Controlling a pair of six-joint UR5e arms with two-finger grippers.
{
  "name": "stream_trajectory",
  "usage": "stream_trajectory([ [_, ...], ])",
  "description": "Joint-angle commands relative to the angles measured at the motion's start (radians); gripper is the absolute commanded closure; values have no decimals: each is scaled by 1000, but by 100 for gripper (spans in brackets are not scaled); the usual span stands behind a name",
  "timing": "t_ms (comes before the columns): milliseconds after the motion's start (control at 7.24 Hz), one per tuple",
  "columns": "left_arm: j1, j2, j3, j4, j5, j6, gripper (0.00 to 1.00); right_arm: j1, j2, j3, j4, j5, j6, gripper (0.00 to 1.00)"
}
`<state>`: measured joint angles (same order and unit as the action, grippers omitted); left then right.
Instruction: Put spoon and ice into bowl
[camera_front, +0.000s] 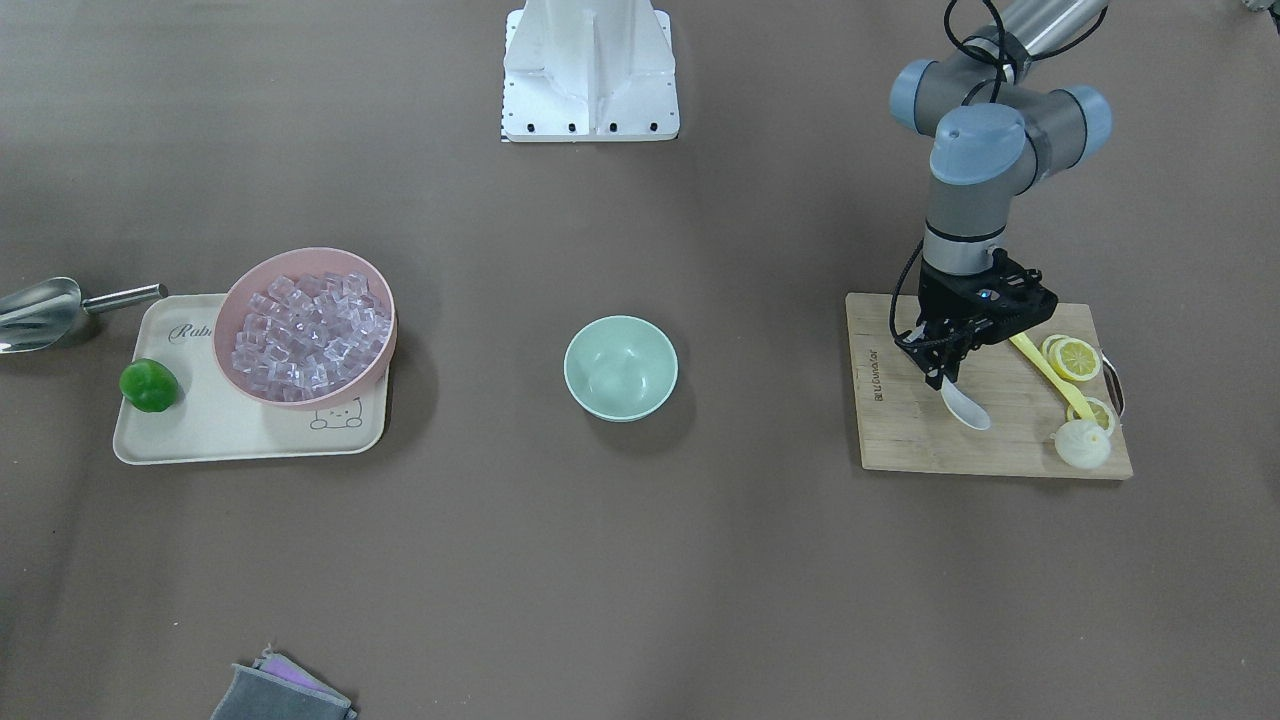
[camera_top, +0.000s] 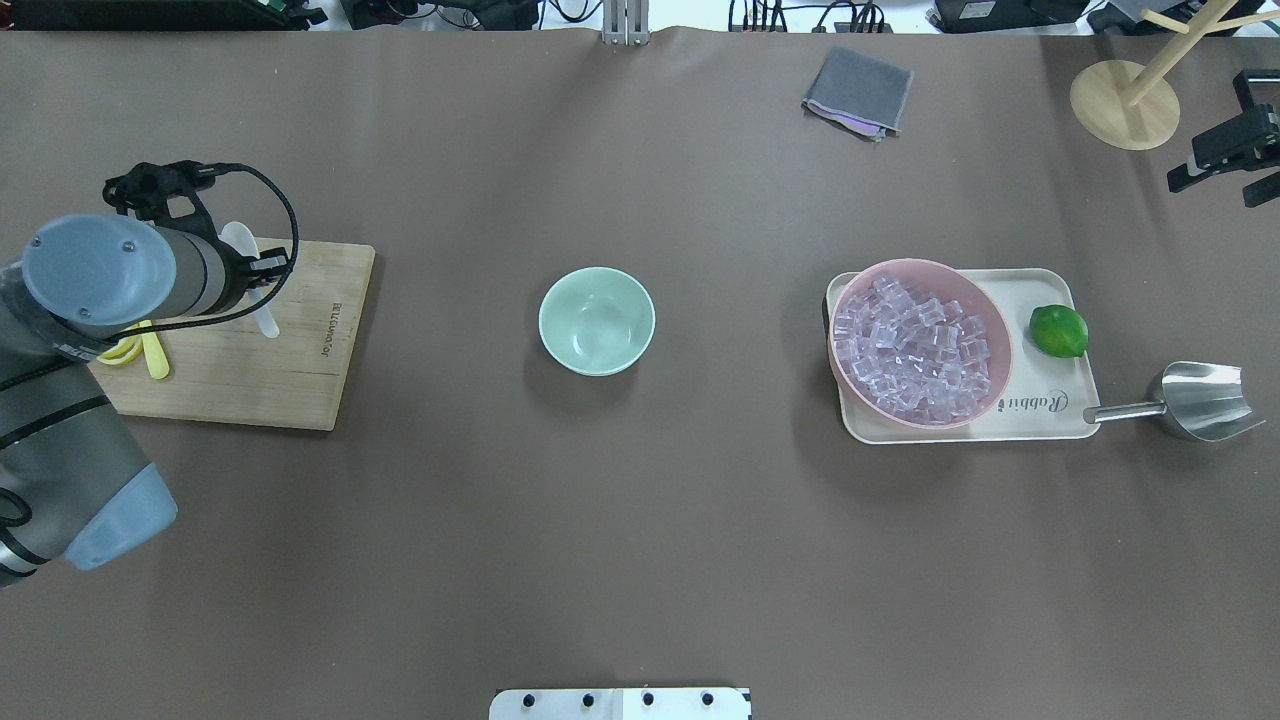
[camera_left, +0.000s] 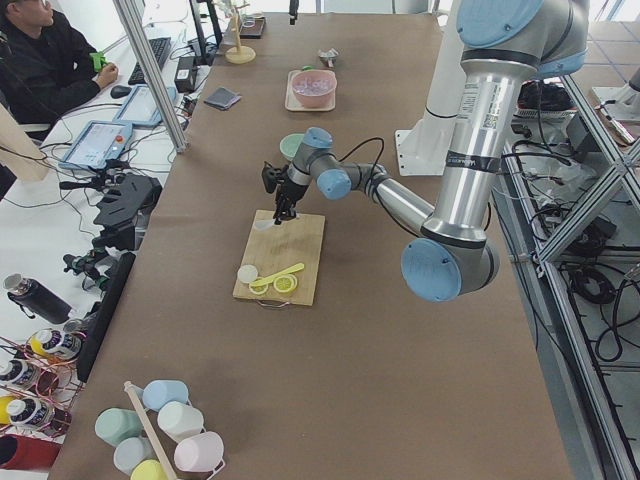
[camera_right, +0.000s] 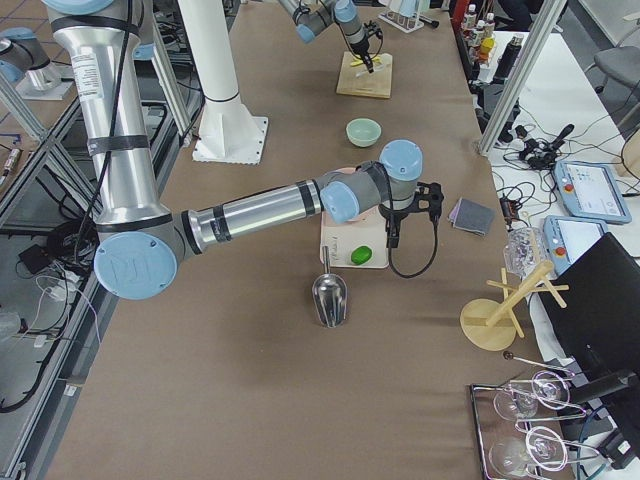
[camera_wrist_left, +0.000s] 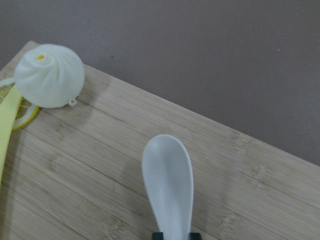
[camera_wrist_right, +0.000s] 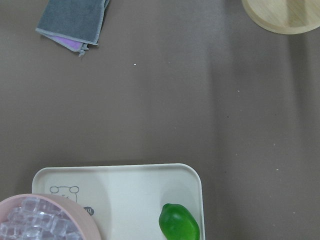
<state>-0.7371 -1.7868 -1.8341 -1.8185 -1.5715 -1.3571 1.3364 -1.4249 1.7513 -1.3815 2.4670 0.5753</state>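
Observation:
The white spoon is over the wooden cutting board, with its scoop pointing away from the robot. My left gripper is shut on its handle. In the left wrist view the scoop casts a shadow on the board, so it sits slightly above it. The empty mint-green bowl stands at the table's middle. Clear ice cubes fill the pink bowl on the cream tray. My right gripper hangs high beyond the tray, open and empty.
On the board lie a yellow utensil, lemon slices and a white bun. A green lime sits on the tray. A steel scoop lies beside it. A grey cloth and a wooden stand are farther off.

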Motion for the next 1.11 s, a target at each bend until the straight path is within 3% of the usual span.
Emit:
stream_trajectory([
  [0,-34,-67,-17,51,-28,21,100,-104,65,66,-1,-89,112,0],
  [138,-34,-138,-16,117,-50,12,100,-244,113,123,-1,-215,296,0],
  [276,-33,-161,-14,140,-51,7,100,-311,154,143,-1,-250,413,0],
  [553,-33,-161,-13,140,-51,7,100,-408,143,186,-1,-304,449,0],
  [691,-33,-163,-13,140,-50,7,100,-484,139,185,-2,-385,459,0],
  [967,-33,-163,-13,140,-50,9,100,-549,109,195,-1,-407,480,0],
])
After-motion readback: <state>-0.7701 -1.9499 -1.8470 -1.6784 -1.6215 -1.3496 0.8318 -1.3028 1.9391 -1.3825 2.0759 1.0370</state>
